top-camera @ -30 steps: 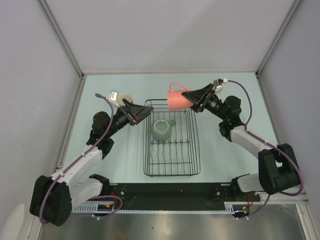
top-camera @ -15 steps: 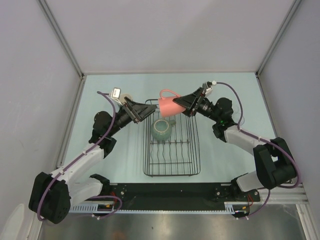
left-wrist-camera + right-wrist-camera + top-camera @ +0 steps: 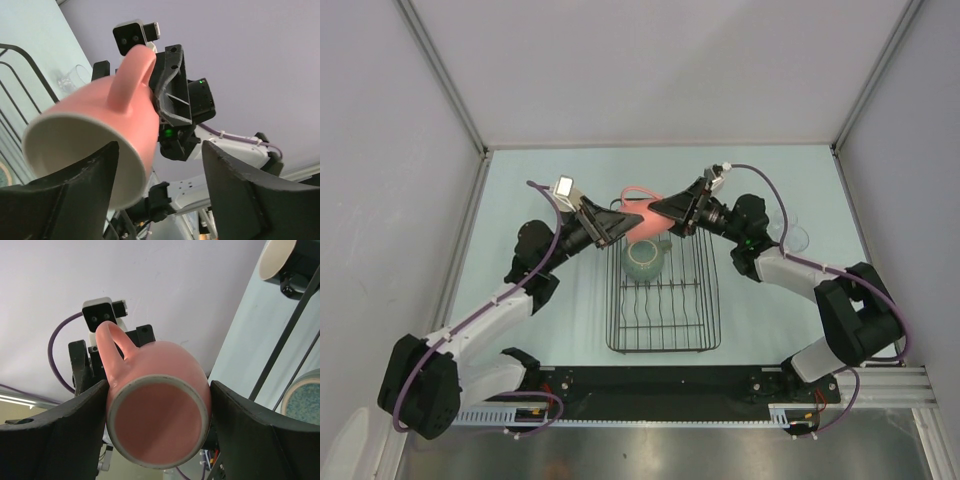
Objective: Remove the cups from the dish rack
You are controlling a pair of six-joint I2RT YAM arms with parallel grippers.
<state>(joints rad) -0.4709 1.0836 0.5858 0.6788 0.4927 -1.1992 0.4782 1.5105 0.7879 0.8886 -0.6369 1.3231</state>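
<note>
The pink mug (image 3: 640, 210) hangs on its side above the far end of the dish rack (image 3: 665, 335). My right gripper (image 3: 662, 208) is shut on it, and both fingers press its body (image 3: 165, 410) with its base toward that camera. My left gripper (image 3: 618, 224) faces the mug's mouth (image 3: 85, 150) with its jaws open. One left finger (image 3: 65, 200) overlaps the rim and the other stands apart from it. A pale-green cup (image 3: 643, 257) sits in the rack. A black cup (image 3: 280, 260) stands on the table left of the rack.
A clear glass tumbler (image 3: 790, 232) stands on the table right of the rack, behind my right arm, and shows in the left wrist view too (image 3: 75, 80). The rack's wire bars (image 3: 290, 325) run below both grippers. Grey walls enclose the table.
My right arm has carried the pink mug leftward over the rack's far end. My left gripper has moved up to meet the mug's mouth, and its jaws have narrowed somewhat.
</note>
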